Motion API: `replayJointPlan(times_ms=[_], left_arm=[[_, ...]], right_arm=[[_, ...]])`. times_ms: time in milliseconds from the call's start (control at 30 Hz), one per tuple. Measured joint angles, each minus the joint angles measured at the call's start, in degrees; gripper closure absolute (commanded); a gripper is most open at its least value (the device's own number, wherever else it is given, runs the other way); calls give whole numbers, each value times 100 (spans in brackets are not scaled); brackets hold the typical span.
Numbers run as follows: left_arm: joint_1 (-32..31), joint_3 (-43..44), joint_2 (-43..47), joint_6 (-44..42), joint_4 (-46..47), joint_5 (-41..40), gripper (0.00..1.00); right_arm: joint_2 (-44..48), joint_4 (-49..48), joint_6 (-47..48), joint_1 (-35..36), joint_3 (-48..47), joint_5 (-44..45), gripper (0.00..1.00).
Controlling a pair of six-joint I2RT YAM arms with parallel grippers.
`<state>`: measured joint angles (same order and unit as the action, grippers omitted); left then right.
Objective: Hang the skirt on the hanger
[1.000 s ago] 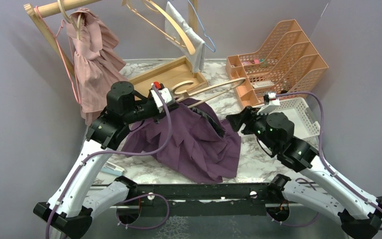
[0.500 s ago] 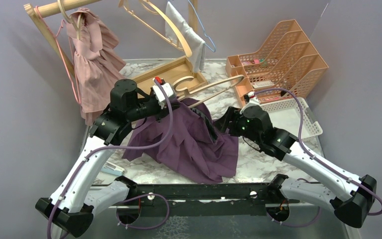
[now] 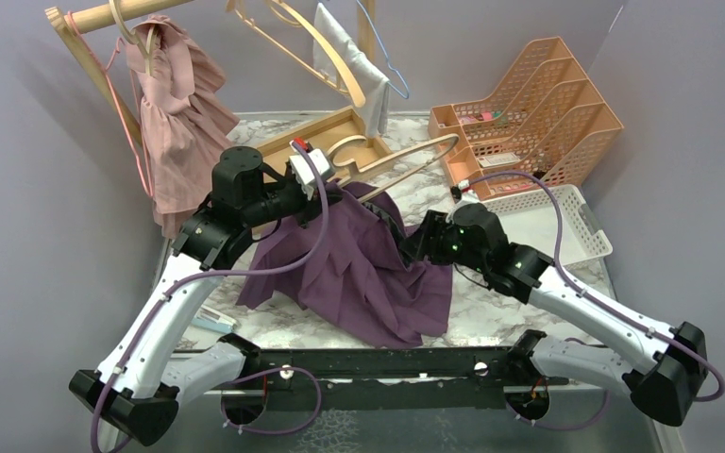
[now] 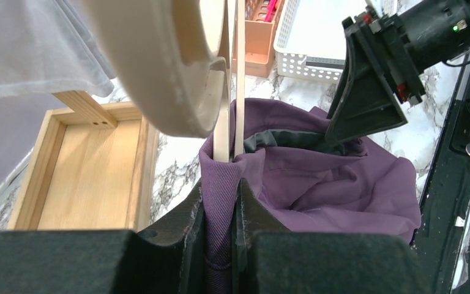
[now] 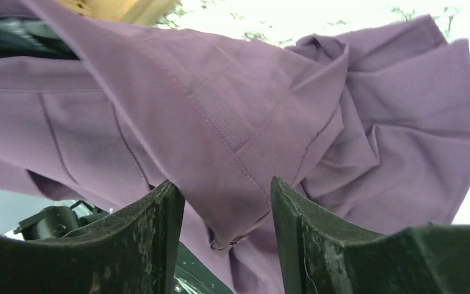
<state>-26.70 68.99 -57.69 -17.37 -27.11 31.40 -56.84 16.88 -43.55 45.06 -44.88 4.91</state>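
The purple pleated fabric skirt point(image 3: 368, 278) lay heaped on the marble-patterned table point(image 3: 491, 302) between the two arms, with its left part lifted off the surface. The left gripper point(image 4: 221, 191) was clamped on a fold of the skirt's waist. The thin bars of the pale wooden hanger point(image 3: 413, 158) rose out of that fold just above the fingers. Whether the bars were also in the pinch could not be told.

The hanger's long axis ran from that grip toward the far right, above the dark-lined waist opening. The right gripper point(image 5: 226, 197) sat at the skirt's right side, its fingers apart, with a stitched edge of cloth hanging between them but not yet squeezed. It was the arm nearer the free side of the waist. The coming move probably depended on that edge staying between its fingers, so the waist could be drawn rightward along the hanger.
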Motion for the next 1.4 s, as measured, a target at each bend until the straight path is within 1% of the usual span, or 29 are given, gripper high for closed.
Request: replayJointPlan(times_ms=[167,233,333,500,567,600,700,800,933,1100,1267,1400], left_arm=[[0,0,0,44,0,-42,100],[0,0,2,46,0,-61,100],[0,-4,35,42,-11,-105,100],[0,-31,208,-2,-186,-164,100],[-2,-33,269,-24,-251,-216,100],[0,-33,297,-33,-269,-243,100],[0,-33,369,-74,-308,-319,100],[-4,-33,433,-160,-435,-350,100],[-7,-68,586,-398,-647,-358,100],[-28,-175,813,-752,-938,-345,100],[-42,-256,929,-1095,-1215,-380,100],[-44,-271,933,-1248,-1381,-540,100]], right_arm=[[-166,345,-337,0,0,155,69],[-166,466,-463,0,0,284,73],[-212,627,-575,0,0,463,75],[-398,675,-553,-55,0,511,71],[-450,682,-511,-151,0,461,71],[-474,682,-487,-214,0,444,73],[-533,717,-387,-413,0,343,87],[-542,730,-186,-660,-39,170,98],[-560,732,323,-1224,-339,-105,99],[-649,678,1165,-2024,-1016,-601,99],[-811,717,1727,-2402,-1587,-1084,99],[-962,935,1947,-2514,-1928,-1384,99]])
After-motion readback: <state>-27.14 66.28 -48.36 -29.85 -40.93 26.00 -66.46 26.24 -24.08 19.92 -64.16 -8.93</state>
